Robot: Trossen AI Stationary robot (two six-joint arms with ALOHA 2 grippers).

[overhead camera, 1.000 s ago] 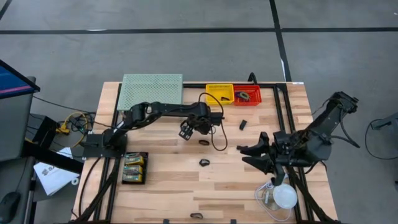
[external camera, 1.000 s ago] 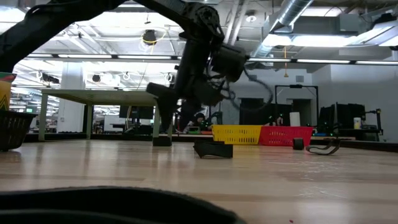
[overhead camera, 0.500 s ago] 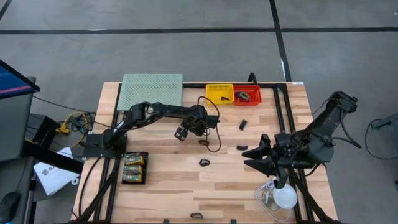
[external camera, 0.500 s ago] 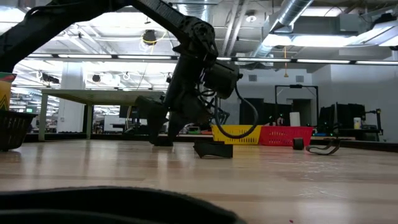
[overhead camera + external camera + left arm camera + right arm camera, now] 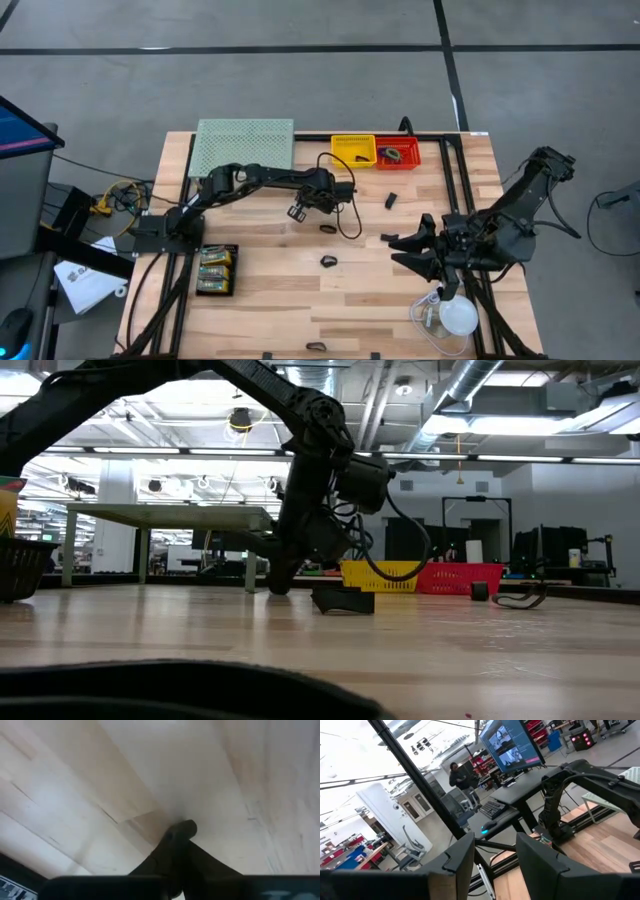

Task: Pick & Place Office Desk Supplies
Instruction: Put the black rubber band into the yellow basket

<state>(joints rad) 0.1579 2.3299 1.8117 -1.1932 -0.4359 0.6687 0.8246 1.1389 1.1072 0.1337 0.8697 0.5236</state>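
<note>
Mostly small black clips (image 5: 328,262), scattered.

1. Wooden table (image 5: 270,300), light planks, with a black frame along its edges.
2. Pale-green mesh stand (image 5: 242,146), standing on legs at the table's far left corner.
3. Yellow bin (image 5: 353,150) and red bin (image 5: 398,154), touching side by side at the far edge; both also show in the low view (image 5: 380,575) (image 5: 455,577).
4. White round dome (image 5: 460,317) with a cord, at the near right corner.
5. Monitor (image 5: 509,743) on a dark desk beyond the table; a person (image 5: 457,774) stands behind it.
6. Grey floor (image 5: 300,80) crossed by dark lines.
</note>
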